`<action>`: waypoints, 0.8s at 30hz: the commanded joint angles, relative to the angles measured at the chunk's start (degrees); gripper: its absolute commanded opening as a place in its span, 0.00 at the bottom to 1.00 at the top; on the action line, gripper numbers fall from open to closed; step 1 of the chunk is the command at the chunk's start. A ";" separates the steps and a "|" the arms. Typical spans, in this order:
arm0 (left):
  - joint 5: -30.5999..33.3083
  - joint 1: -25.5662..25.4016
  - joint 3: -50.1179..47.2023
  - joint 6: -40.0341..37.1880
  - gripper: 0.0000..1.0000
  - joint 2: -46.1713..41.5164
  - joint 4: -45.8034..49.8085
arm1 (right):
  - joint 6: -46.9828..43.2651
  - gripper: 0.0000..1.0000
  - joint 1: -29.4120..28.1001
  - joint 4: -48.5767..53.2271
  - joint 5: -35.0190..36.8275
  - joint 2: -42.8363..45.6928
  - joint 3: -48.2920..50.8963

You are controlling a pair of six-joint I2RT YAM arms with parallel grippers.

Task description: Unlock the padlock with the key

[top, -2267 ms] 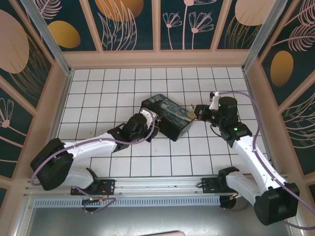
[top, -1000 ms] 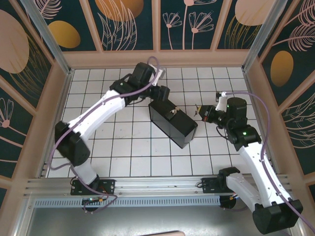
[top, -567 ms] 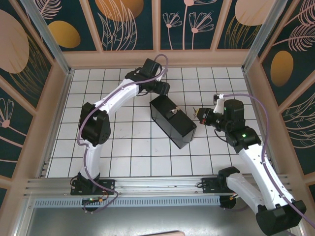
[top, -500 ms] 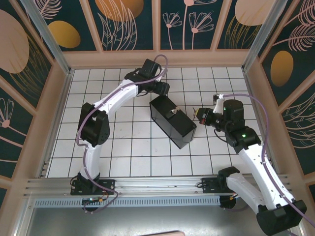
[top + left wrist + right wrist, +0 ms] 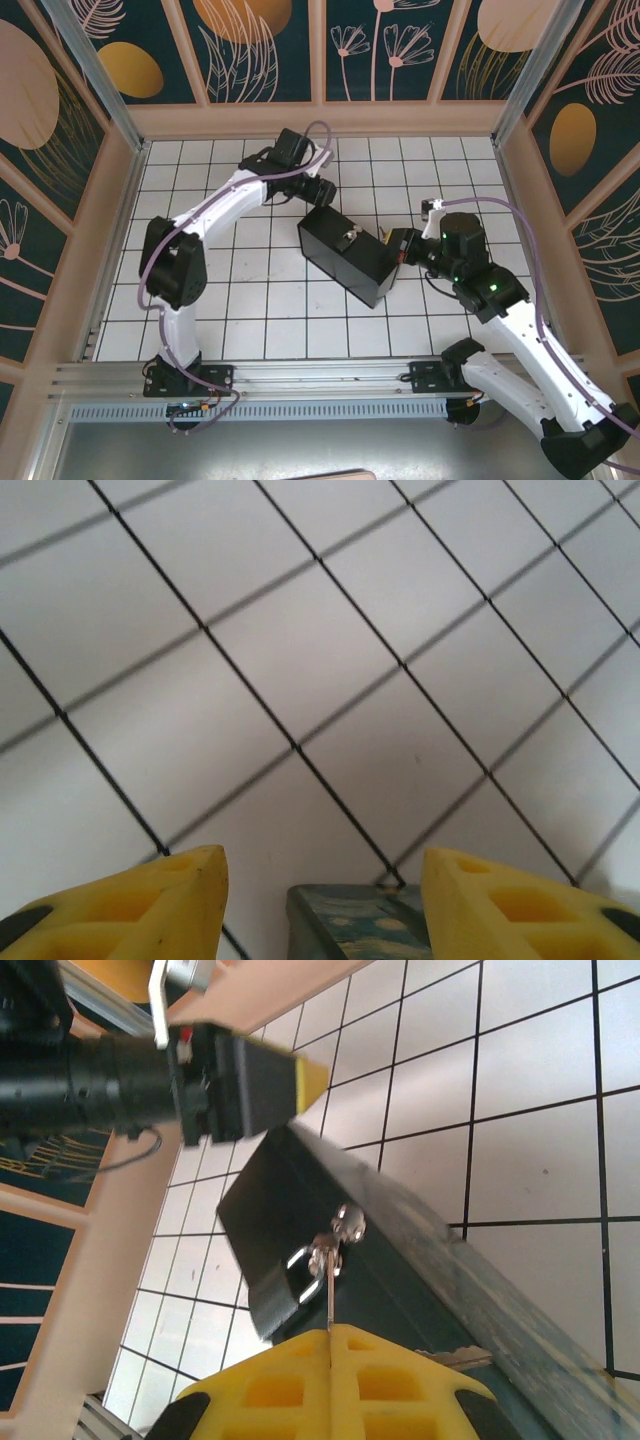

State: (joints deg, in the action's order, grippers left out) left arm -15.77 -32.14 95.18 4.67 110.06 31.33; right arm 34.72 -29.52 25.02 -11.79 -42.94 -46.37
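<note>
The left gripper [image 5: 322,868] hangs at the far left corner of the box [image 5: 345,262]. Its yellow fingers are spread wide, with only the painted corner of the box just below them, and it holds nothing. The box is a dark, flat-sided oblong lying slantwise on the white tiled bench [image 5: 250,300]. From above its faces look matt black, and a blue-and-yellow painted face shows at its edges. Near the middle of its upper face sits the padlock [image 5: 335,1240], a small shiny silver lump with a bright curved shackle. A thin, straight, silvery sliver points towards it: this is the key [image 5: 328,1305]. Its tip is still a little short of the padlock's body and its other end is pinched in the right gripper [image 5: 330,1340], whose yellow fingers, moulded with square pockets, are pressed together on it. So the key is in hand but has not yet been brought up to the lock. Its tip is not yet seated in the keyhole. The shackle looks closed, so I judge that turning the key and springing the shackle are not yet done.
</note>
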 commanded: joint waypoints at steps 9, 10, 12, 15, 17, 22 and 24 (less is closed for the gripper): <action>-6.24 -0.24 -20.57 3.67 0.51 -15.82 1.01 | 2.66 0.00 -5.85 0.39 0.07 -0.24 -2.77; -7.85 -0.37 -22.34 4.05 0.50 -17.37 0.41 | 3.04 0.00 -6.38 0.25 0.18 -0.01 -2.60; -10.07 -0.32 -25.73 5.47 0.48 -20.07 -0.87 | 3.91 0.00 -7.00 -0.29 -0.39 0.57 -2.20; -10.65 -0.32 -28.77 6.74 0.48 -23.15 -1.93 | 5.56 0.00 -7.74 -1.49 -4.04 1.10 -1.09; -8.81 -0.37 -28.87 6.74 0.52 -23.49 -1.79 | 6.41 0.00 -8.93 -1.56 -6.80 1.19 -0.57; -3.26 -0.20 -23.95 6.11 0.59 -19.55 -0.60 | 9.24 0.00 -15.43 0.40 -12.61 2.38 1.51; -2.16 -0.03 -21.02 5.62 0.59 -17.67 0.35 | 10.62 0.00 -19.00 1.85 -12.36 3.30 2.45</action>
State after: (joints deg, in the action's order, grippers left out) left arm -20.49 -32.25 70.30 10.76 90.26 30.39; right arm 42.50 -45.23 25.71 -20.99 -41.12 -45.17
